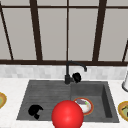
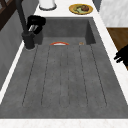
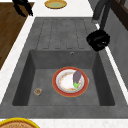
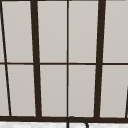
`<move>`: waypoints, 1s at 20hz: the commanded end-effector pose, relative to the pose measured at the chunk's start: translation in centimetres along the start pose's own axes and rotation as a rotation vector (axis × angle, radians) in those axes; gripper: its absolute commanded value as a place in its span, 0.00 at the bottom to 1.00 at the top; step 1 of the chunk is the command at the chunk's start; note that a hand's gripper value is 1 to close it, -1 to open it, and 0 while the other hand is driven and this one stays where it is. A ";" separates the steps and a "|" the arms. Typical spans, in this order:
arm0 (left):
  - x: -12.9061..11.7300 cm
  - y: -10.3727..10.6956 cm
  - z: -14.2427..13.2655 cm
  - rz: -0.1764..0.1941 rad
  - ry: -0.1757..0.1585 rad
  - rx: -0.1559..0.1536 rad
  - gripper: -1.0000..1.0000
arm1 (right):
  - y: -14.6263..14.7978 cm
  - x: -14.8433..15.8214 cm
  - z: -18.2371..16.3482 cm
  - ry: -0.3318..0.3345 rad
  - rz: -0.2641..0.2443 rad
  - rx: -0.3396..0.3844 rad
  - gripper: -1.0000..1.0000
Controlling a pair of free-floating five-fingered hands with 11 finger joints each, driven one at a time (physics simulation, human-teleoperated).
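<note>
The red ball [image 1: 67, 114] covers the left part of the plate [image 1: 88, 106] in the front view and is itself cut by the lower edge. The left robot hand [image 2: 122, 55] is cut by the right edge in the left side view. The right robot hand [image 1: 76, 77] hides the tap's [image 1: 68, 72] handle. Yellow dishes [image 1: 123, 110] on the surface [image 1: 10, 86] are clipped at both edges. Whether the right robot hand grips anything cannot be told.

Front view facing sink [image 1: 45, 95], side views along it, upper view facing window [image 4: 67, 60]
</note>
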 end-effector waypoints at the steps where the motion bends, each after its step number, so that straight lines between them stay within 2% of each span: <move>1: 0.0 0.0 0.0 0.000 0.000 0.000 0.50 | 1.6 0.2 1.0 0.100 -0.037 -0.069 1.00; 20: 0.0 0.0 0.0 0.000 0.000 0.000 0.50 | 1.7 0.2 1.0 0.108 -0.048 -0.094 1.00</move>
